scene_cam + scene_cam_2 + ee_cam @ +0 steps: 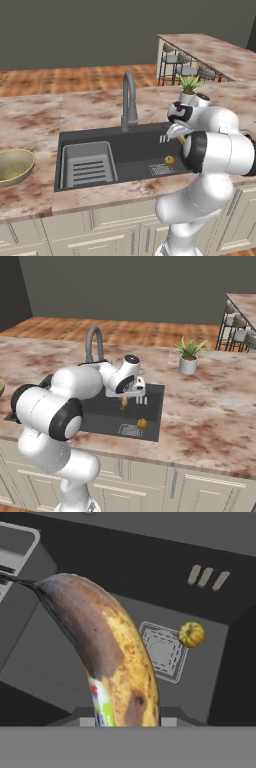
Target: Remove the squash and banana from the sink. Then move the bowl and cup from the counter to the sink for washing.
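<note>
- Gripper (pixel 125 398) hangs above the right part of the basin, closed on the slim curved yellow-brown banana (pixel 107 662), which is lifted clear of the sink floor.
- In the hand view the banana rises from between the fingers, its dark stem end pointing up and left, a small striped sticker near its lower part.
- In the right base view the banana (pixel 124 402) shows as a small yellow shape just under the hand.
- Below it lies the large dark grey rectangular sink (pixel 142 150), with a square drain grate (pixel 162 651) in its floor.
- Just beside that grate sits the small round yellow-olive squash (pixel 170 160), resting on the basin floor.
- Grey ribbed tray insert (pixel 89 164) fills the left part of the basin.
- Grey gooseneck faucet (pixel 129 102) stands behind the basin.
- Wide shallow olive-yellow bowl (pixel 14 166) sits on the marbled surface (pixel 100 107), well to the left of the sink.
- White pot with a green plant (pixel 189 357) stands on the surface to the right of the sink.
</note>
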Tool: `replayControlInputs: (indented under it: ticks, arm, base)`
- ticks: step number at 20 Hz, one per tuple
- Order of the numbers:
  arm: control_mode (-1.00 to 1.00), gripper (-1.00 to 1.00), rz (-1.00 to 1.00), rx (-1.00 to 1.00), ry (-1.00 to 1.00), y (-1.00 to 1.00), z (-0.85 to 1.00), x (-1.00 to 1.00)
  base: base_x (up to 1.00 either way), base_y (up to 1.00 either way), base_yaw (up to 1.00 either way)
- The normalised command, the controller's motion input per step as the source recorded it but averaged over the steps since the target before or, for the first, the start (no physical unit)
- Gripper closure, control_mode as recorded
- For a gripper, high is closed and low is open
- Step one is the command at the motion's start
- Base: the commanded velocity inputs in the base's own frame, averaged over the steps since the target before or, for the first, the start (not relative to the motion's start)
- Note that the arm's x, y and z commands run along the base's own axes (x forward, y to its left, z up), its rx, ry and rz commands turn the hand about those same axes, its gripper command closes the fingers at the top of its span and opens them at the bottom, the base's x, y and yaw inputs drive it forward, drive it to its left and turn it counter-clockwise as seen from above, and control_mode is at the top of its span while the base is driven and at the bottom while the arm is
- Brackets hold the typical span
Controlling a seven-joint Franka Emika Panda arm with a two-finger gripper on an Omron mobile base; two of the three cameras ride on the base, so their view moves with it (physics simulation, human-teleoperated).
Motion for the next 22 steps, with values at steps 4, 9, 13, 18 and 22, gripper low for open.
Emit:
replayControlInputs:
  ticks: [4,9,13,18,22]
  arm:
    - [-1.00,1.00,-0.06,0.00,0.05,-0.27,0.37,-0.17]
    - [-1.00,1.00,-0.07,-0.07,0.01,-0.35,0.20,-0.17]
    - [-1.00,1.00,-0.08,-0.07,0.03,-0.37,0.17,-0.15]
    - [-1.00,1.00,-0.07,-0.10,0.03,-0.35,0.13,-0.09]
    - [-1.00,1.00,-0.01,-0.14,0.00,-0.33,0.07,-0.07]
  base:
    - [0.00,0.00,0.00]
    - [0.00,0.00,0.00]
    - [0.00,0.00,0.00]
    - [0.00,0.00,0.00]
    - [0.00,0.00,0.00]
